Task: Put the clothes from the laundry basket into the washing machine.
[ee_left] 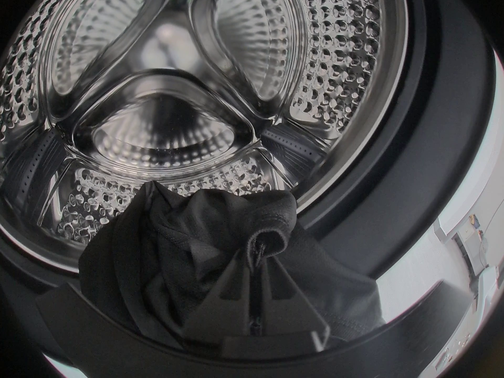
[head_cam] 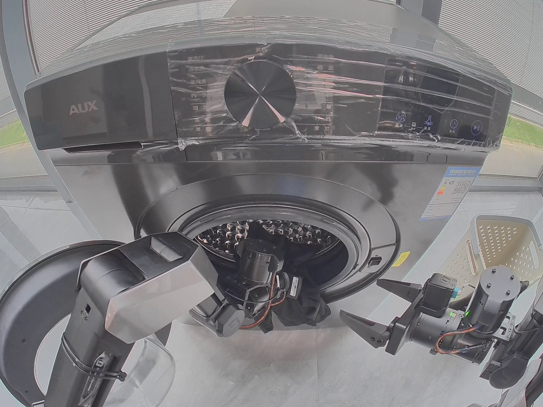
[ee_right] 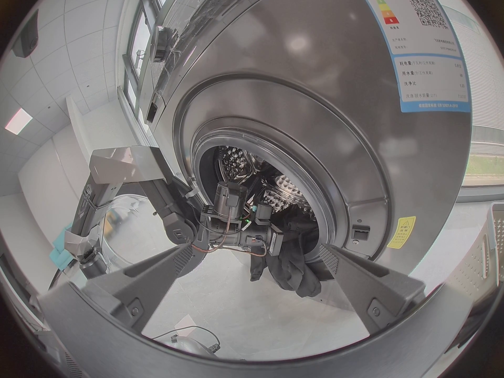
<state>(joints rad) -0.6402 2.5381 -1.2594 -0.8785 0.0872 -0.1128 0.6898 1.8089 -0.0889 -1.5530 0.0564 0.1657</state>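
The washing machine point(head_cam: 266, 159) stands with its round opening facing me. My left gripper point(ee_left: 256, 269) is at the mouth of the steel drum point(ee_left: 157, 80), shut on a black garment point(ee_left: 199, 248). Part of that garment point(head_cam: 305, 309) hangs out over the lower door rim. From the side, the black garment point(ee_right: 291, 269) droops below the left arm's wrist. My right gripper point(head_cam: 362, 299) hangs open with nothing in it, low in front of the machine and right of the opening. The cream laundry basket point(head_cam: 503, 244) sits just behind it, its inside hidden.
The machine's round glass door point(head_cam: 34, 301) is swung open at the lower left, beside the left arm. Pale tiled floor point(head_cam: 294, 368) lies in front of the machine. The basket point(ee_right: 493, 253) stands against the machine's right side.
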